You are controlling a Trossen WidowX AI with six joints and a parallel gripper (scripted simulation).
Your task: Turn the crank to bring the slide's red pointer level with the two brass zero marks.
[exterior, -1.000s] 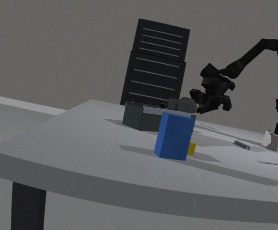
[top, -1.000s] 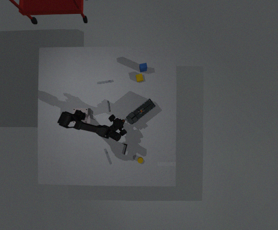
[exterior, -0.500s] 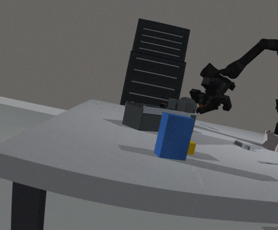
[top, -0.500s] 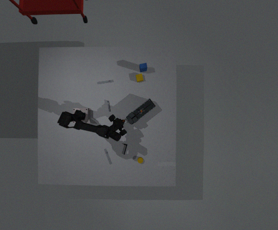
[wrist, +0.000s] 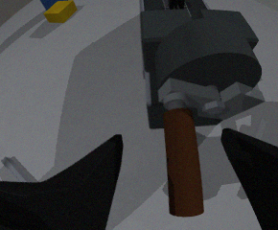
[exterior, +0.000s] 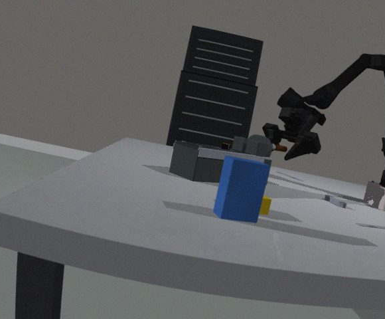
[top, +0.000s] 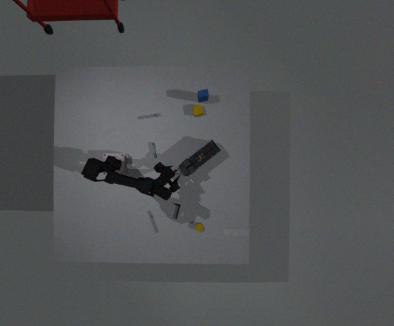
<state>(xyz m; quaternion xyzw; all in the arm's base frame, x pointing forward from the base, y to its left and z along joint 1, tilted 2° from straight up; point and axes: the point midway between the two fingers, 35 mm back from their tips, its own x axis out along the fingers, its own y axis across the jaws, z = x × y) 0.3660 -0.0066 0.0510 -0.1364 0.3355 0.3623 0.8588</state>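
Observation:
The dark grey machine [top: 209, 149] [exterior: 183, 160] [wrist: 196, 45] stands on the table, its crank end toward the arm. The crank's orange-brown handle [exterior: 281, 148] [wrist: 183, 165] sticks out toward the gripper. My gripper [top: 175, 172] [exterior: 280, 152] [wrist: 173, 137] is open, one finger on each side of the handle, with a gap to both in the wrist view. A small red-orange spot [top: 200, 157] shows midway along the machine's top, at the slide. Pointer and brass marks are too small and dark to tell whether they are level.
A blue block [top: 202, 95] [exterior: 242, 190] and a yellow block [top: 198, 110] [exterior: 265, 206] [wrist: 61, 11] stand to one side of the machine. A yellow round object [top: 199, 227] lies on the other side. Several thin grey pieces lie around the arm. A red cart [top: 72, 16] stands beyond the table.

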